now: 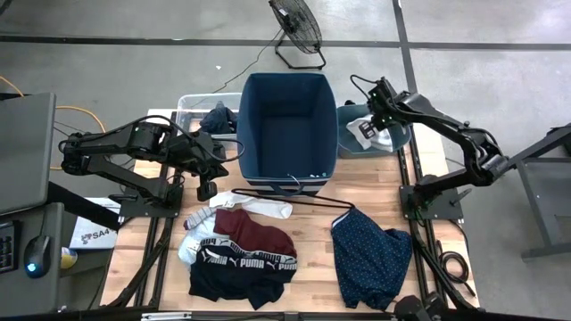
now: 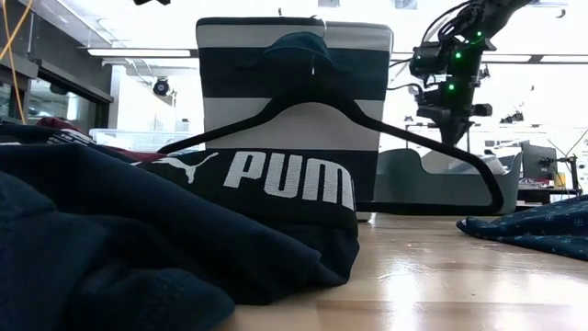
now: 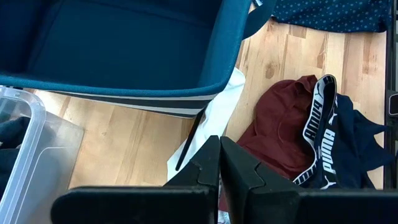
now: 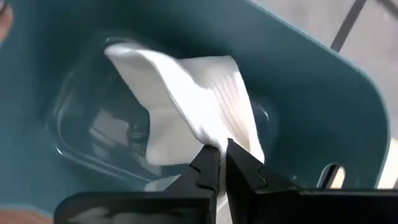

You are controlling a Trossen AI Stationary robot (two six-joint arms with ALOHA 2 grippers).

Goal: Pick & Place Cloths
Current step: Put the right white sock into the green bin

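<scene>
A heap of cloths lies on the wooden table: a white one (image 1: pixel 260 206), a maroon one (image 1: pixel 260 235), a black one with a PUMA waistband (image 1: pixel 239 270) and a pale blue-grey one (image 1: pixel 193 247). A navy white-dotted cloth (image 1: pixel 368 254) lies apart, to the right. My left gripper (image 1: pixel 207 188) is shut and hovers left of the white cloth, holding nothing; its wrist view shows the maroon cloth (image 3: pixel 280 127) beneath it. My right gripper (image 1: pixel 368 127) is over the grey-teal tub (image 1: pixel 399 140), shut on another white cloth (image 4: pixel 186 93). My right gripper pinches the white cloth between its two fingers at one bunched edge (image 4: pixel 219 140), coming from above and pointing down into the grey-teal tub. From the fingertips the cloth spreads away across the tub's inside (image 4: pixel 155 134); whether it rests on the bottom I cannot tell.
A tall blue fabric bin (image 1: pixel 287 134) stands at the table's far middle. A thin black wire hanger (image 1: pixel 299 199) lies in front of it. A clear plastic tub (image 1: pixel 189 109) with a dark garment (image 1: pixel 217 117) is far left. A floor fan stands beyond the table.
</scene>
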